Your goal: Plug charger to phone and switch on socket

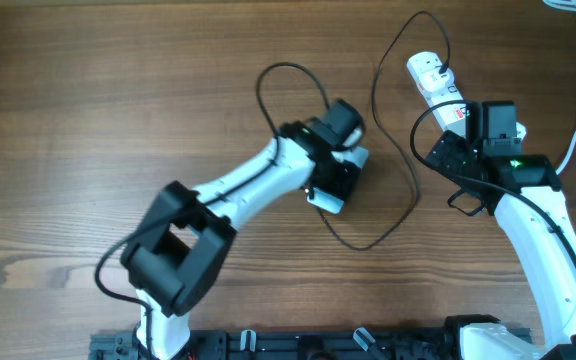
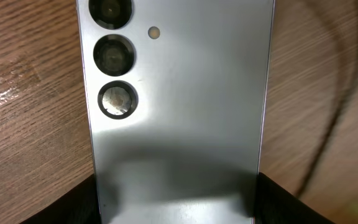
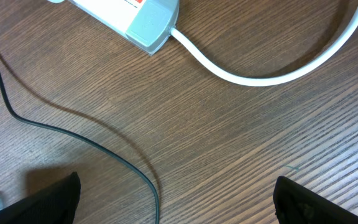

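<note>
Phone [image 2: 185, 106] sits right in the left tool [image 2: 176, 202], pale back and three lenses facing the wrist camera, with the dark fingers [image 2: 73, 202] pressed on its two long edges, so I'd call that tool closed on it. From overhead it's about mid-desk, well apart from the socket [image 3: 132, 15]. That's up at the far right with its thick white cord [image 3: 260, 78] curling away. The right tool [image 3: 176, 199] hangs just beside the socket, spread wide with nothing in it. The charger [image 3: 73, 134] is a thin black line snaking over the desk [image 3: 229, 143] between the two arms, and I honestly can't tell where its plug tip ends up.

Handling-wise, I'd guess the phone is light and stiff but that glossy back looks slippery. Gripping the side edges is the sane spot, staying off the lenses and leaving the port end free. The cable looks floppy and would just bend if grabbed mid-run, so pinch it right behind the tip. The socket is light enough that it could skid when the switch gets pushed.
</note>
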